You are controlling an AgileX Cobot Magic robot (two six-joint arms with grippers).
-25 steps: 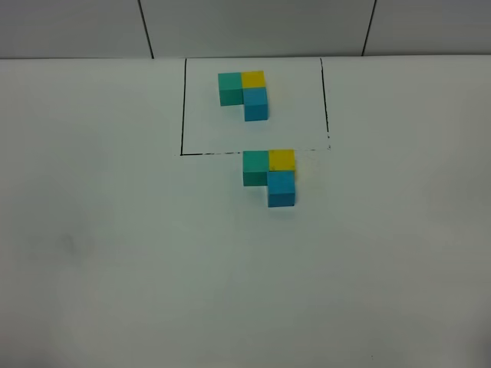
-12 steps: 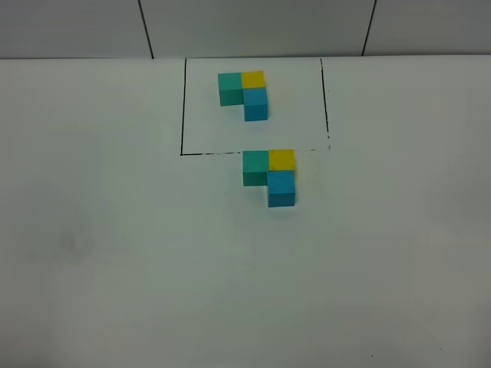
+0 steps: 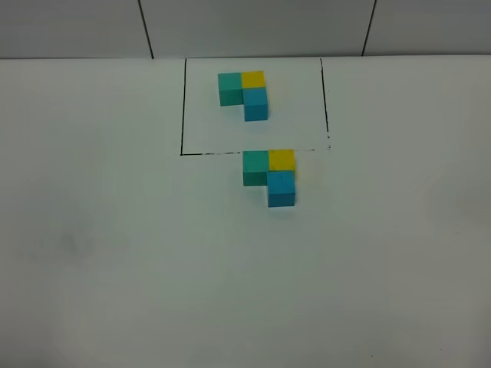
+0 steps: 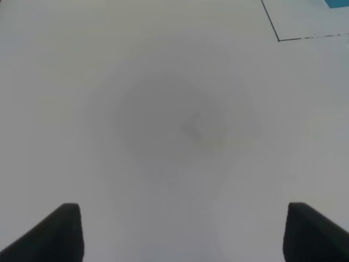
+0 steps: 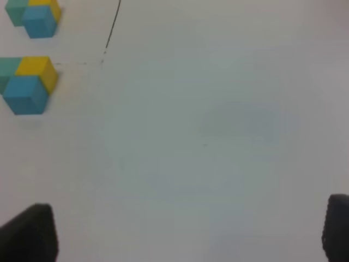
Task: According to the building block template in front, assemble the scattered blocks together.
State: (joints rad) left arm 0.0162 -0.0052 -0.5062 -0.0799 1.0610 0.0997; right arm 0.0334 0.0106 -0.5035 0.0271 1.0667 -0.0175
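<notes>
A: Where are the scattered blocks seen?

B: Joined in an L on the white table, just outside the black frame, touching its near line. Green & yellow side by side, blue in front of yellow. Same shape as the building block template inside the frame.

A: And the grippers?

B: Left gripper: fingers spread wide, nothing held. Right gripper: same, spread wide, nothing held. Both are hung over bare table, well apart from the blocks.

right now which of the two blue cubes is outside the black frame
The blue cube nearer the camera, in the lower trio, sits below the drawn black frame. The other blue cube lies inside it, part of the template.
</notes>
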